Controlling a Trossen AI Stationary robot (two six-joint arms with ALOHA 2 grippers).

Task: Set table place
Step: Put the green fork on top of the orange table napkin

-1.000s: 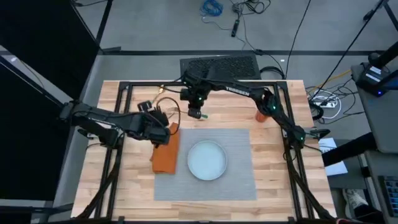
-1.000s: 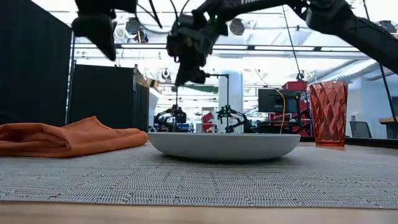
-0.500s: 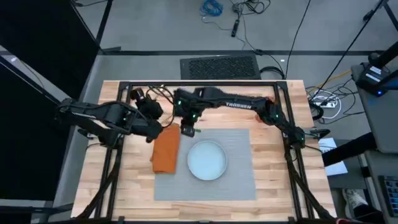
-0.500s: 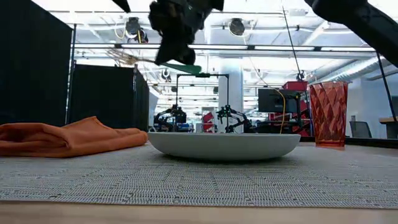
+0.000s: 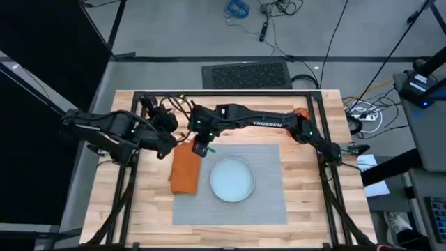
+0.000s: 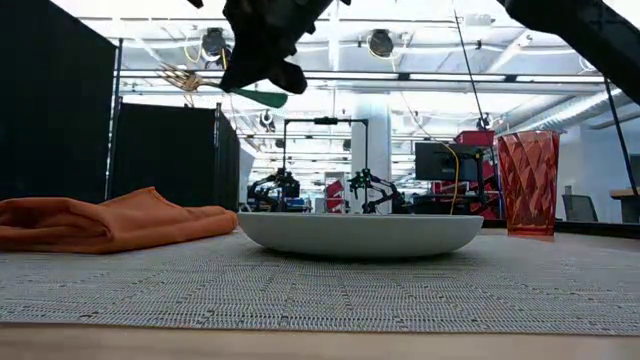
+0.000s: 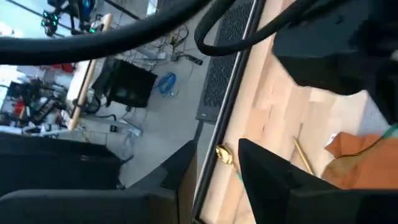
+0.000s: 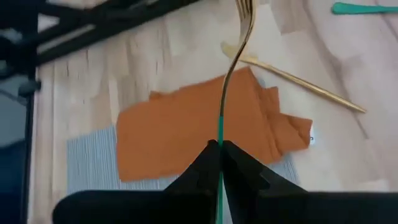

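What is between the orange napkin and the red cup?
In the low view, the round white plate sits on the grey placemat, between the orange napkin and the red cup. The high view shows the same.

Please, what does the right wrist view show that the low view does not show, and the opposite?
Only the right wrist view: a gold utensil lying on the light wooden table, and a teal handle farther off. Only the low view: the round white plate and the faceted red tumbler. Both: the orange cloth napkin, the grey woven placemat, and the gold fork with a green handle, held off the table in the shut jaws of the right gripper.
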